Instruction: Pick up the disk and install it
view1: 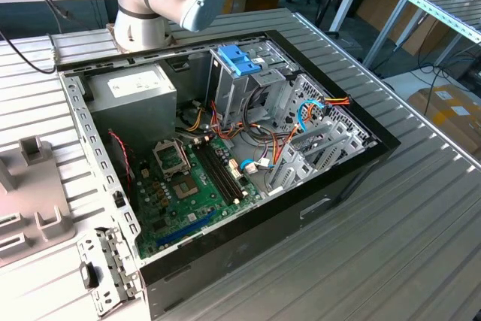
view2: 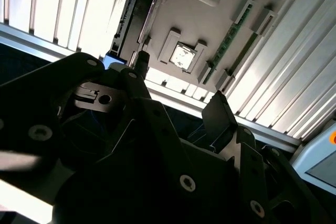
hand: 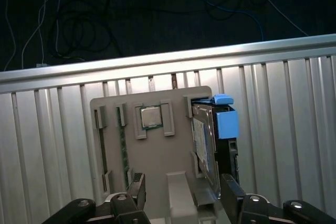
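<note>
Ribbed metal worktop (view1: pixel 421 246) carries an open computer case (view1: pixel 248 249) and, at the exterior view's left, a grey tray (view1: pixel 37 201). In the first wrist view the disk (hand: pixel 206 145) stands on edge in a tray slot, blue rails (hand: pixel 227 124) on. Tool (hand: pixel 184 190) hovers over the tray, jaws wide apart, one finger (hand: pixel 231 195) near the disk's end.
</note>
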{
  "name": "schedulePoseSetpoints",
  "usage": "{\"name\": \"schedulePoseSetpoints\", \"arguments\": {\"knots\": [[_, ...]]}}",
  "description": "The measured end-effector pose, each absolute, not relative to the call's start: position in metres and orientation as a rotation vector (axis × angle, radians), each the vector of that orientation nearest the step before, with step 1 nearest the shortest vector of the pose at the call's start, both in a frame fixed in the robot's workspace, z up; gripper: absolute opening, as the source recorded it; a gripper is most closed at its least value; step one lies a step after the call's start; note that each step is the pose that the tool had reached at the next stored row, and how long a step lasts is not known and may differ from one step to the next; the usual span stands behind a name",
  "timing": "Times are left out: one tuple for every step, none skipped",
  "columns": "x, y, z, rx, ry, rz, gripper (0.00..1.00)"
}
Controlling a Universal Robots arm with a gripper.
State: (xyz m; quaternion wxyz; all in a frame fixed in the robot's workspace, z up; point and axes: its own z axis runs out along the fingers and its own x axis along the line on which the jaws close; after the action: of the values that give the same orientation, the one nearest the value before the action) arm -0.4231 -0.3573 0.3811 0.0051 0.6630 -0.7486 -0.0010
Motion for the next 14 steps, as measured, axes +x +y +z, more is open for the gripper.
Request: {"name": "schedulePoseSetpoints", "arguments": {"knots": [[-0.423, -0.357, 0.381, 2.076, -2.344, -0.003, 0.68], [-0.423, -0.357, 0.381, 2.076, -2.344, -0.003, 0.68], [-0.423, -0.356, 0.381, 2.076, -2.344, -0.003, 0.68], [-0.423, -0.356, 0.381, 2.076, -2.344, -0.003, 0.68], [-0.423, -0.356, 0.38, 2.076, -2.344, -0.003, 0.68], [-0.423, -0.355, 0.38, 2.076, -2.344, -0.003, 0.68], [-0.423, -0.355, 0.38, 2.076, -2.344, -0.003, 0.68], [-0.423, -0.354, 0.38, 2.076, -2.344, -0.003, 0.68], [-0.423, -0.353, 0.379, 2.076, -2.344, -0.003, 0.68], [-0.423, -0.353, 0.379, 2.076, -2.344, -0.003, 0.68], [-0.423, -0.349, 0.378, 2.076, -2.344, -0.003, 0.68], [-0.423, -0.348, 0.378, 2.076, -2.344, -0.003, 0.68], [-0.423, -0.348, 0.378, 2.076, -2.344, -0.003, 0.68], [-0.423, -0.347, 0.377, 2.076, -2.344, -0.003, 0.68]]}}
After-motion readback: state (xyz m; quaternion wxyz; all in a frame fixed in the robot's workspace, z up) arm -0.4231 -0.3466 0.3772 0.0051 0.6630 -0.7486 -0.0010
